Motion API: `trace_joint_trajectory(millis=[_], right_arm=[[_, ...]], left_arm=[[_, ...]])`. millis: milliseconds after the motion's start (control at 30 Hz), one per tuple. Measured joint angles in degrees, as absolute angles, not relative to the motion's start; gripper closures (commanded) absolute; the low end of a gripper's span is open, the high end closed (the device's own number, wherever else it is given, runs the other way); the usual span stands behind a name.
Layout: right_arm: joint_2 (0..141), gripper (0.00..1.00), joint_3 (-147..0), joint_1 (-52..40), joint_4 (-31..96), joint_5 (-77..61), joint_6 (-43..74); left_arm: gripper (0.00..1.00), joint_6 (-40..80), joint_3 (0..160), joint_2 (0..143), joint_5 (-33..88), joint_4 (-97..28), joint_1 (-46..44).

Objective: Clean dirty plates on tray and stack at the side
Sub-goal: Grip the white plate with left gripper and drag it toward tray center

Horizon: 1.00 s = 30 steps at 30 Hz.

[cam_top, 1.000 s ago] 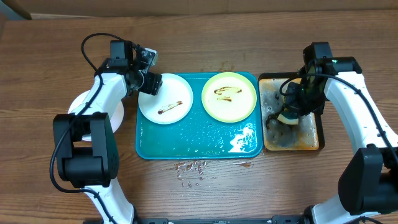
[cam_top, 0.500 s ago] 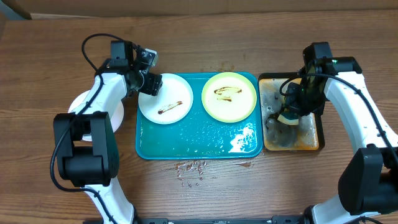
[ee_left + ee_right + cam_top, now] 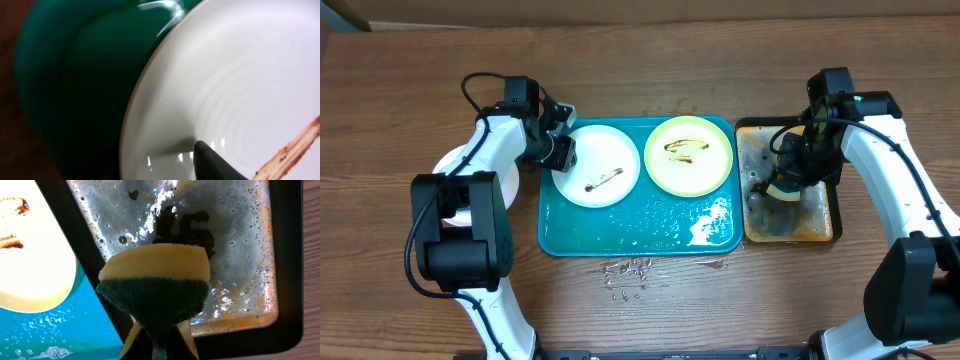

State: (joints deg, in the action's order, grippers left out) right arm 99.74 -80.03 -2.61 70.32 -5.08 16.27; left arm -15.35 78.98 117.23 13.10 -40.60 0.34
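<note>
We see the left hand [image 3: 558,150] at the rim of the white plate [image 3: 605,165] — grip we cannot tell — white and yellow plate [image 3: 689,155] side by side in the tray [image 3: 620,238], right hand [image 3: 783,186] clamped on a sponge [image 3: 155,285] over the black tray [image 3: 822,232].

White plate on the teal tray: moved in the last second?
Yes. The white plate has slid right across the teal tray, closing the gap to the yellow-green plate, which stayed put.
</note>
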Motion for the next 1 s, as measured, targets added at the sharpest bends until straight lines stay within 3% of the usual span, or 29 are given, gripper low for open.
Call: trace_joint_trajectory(millis=[100,333,600,1000], right_arm=[[99.74,0.96,-80.03,-2.61,70.30,-5.08,16.27],[99.74,0.96,-80.03,-2.61,70.37,-5.08,16.25],[99.63,0.96,-77.82,-2.61,66.54,-5.06,15.49],[99.57,0.96,-55.35,-2.61,37.76,-5.08,15.00]], left_arm=[[0.68,-12.51,79.29,117.05,13.32,-46.28,0.34],[0.95,-5.78,79.02,117.03,13.47,-56.80,0.34],[0.96,-1.76,78.87,117.16,13.72,-63.75,0.34],[0.96,2.00,78.78,117.27,13.69,-68.88,0.16]])
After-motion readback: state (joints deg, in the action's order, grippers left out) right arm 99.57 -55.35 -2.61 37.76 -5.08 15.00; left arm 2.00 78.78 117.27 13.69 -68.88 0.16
